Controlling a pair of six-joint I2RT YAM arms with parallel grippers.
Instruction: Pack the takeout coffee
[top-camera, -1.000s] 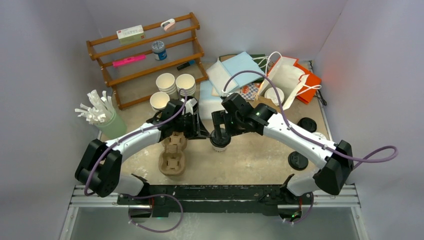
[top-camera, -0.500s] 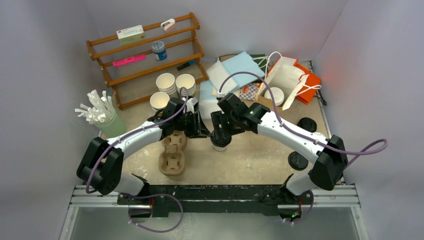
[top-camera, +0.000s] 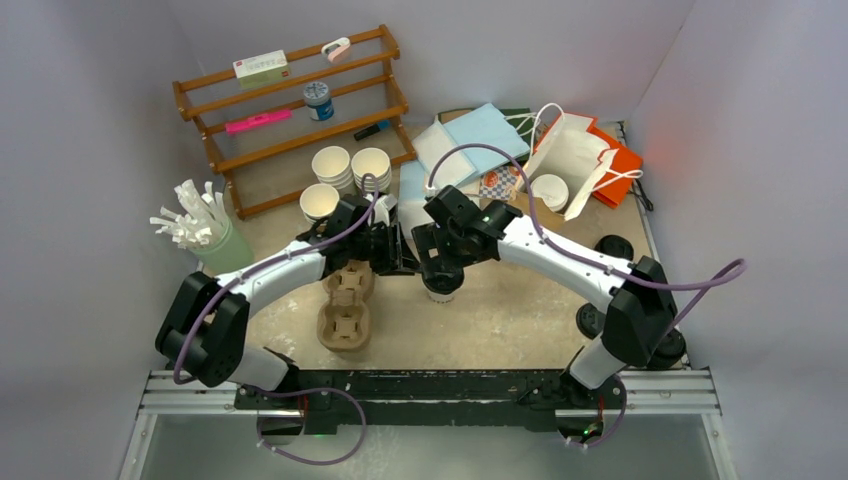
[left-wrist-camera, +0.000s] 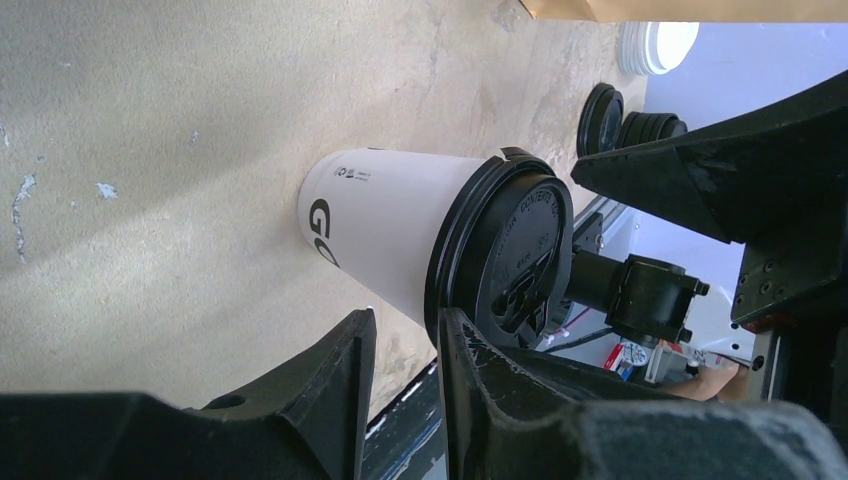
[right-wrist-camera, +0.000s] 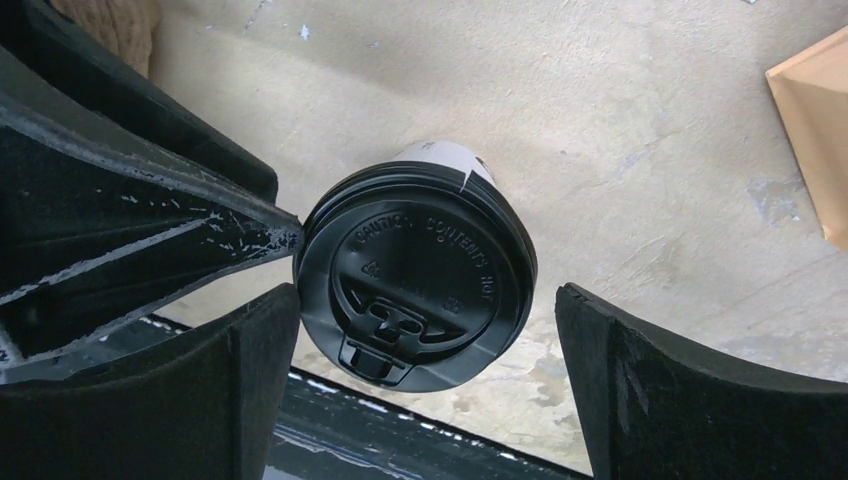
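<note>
The takeout coffee is a white paper cup (top-camera: 440, 290) (left-wrist-camera: 375, 225) with black lettering and a black plastic lid (left-wrist-camera: 515, 260) (right-wrist-camera: 415, 275), standing upright mid-table. My right gripper (top-camera: 436, 266) (right-wrist-camera: 428, 298) hangs open just above it, one finger on each side of the lid, neither pressing on it. My left gripper (top-camera: 405, 262) (left-wrist-camera: 405, 315) comes in from the left with its jaws a narrow gap apart. One of its fingertips (right-wrist-camera: 292, 235) rests against the lid's rim, and nothing is clamped between them.
A brown pulp cup tray (top-camera: 345, 310) lies left of the cup. Stacked white cups (top-camera: 340, 165), a straw holder (top-camera: 205, 240) and a wooden rack (top-camera: 290, 100) stand at back left. Paper bags (top-camera: 575, 150) lie at back right, loose black lids (top-camera: 597, 320) on the right.
The right arm's elbow has swung in to the left and its gripper has shifted slightly left over the cup. The left arm and the cup have stayed put.
</note>
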